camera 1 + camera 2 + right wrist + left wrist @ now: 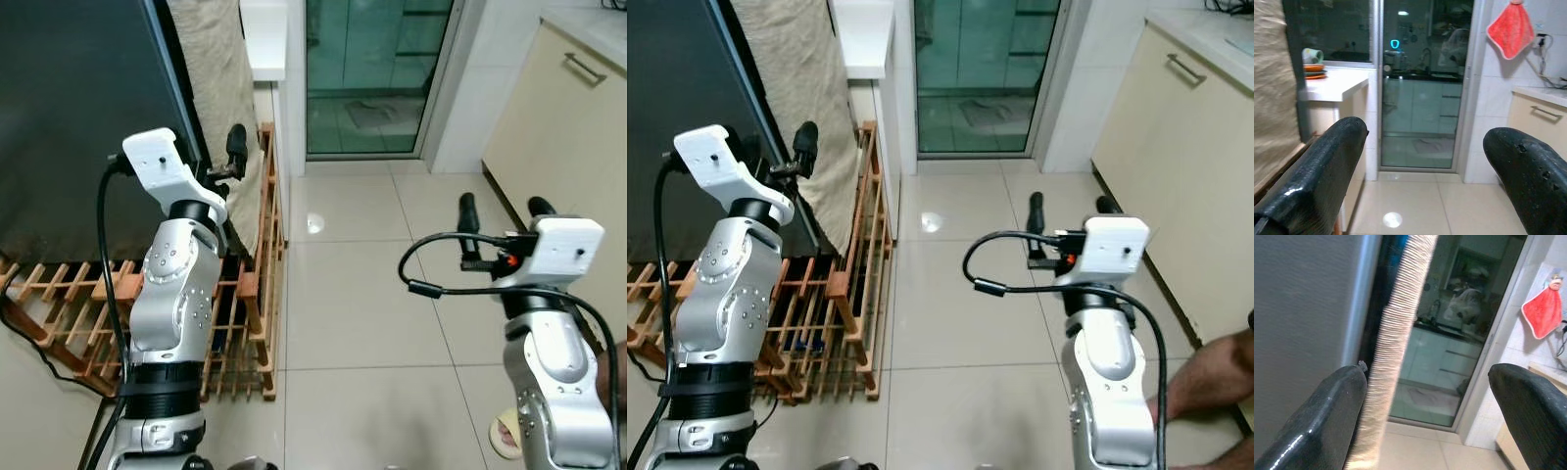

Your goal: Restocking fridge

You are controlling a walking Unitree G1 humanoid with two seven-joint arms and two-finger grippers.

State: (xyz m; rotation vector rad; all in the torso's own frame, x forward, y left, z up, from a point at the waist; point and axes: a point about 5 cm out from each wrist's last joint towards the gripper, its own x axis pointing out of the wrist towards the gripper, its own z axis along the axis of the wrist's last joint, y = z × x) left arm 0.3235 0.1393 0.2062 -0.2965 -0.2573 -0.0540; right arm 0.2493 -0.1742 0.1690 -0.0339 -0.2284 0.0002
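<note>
Clearly the fridge (78,117) stood shut at the robot's left, a cloth (220,88) hanging over its edge. Left gripper (233,157), jaws wide, hovered beside that cloth and might snag it; right gripper (500,211) hung wide, empty.

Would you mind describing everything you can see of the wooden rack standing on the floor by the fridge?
The wooden rack is a low lattice frame of reddish-brown slats and posts, looking like unfinished timber, with open cells like a bottle rack. It stands upright on the pale tiled floor, along the base of the dark fridge. A beige cloth hangs down beside its upper end. The left arm's silver casing blocks part of it. What sits in its cells is too dark to tell.
</note>
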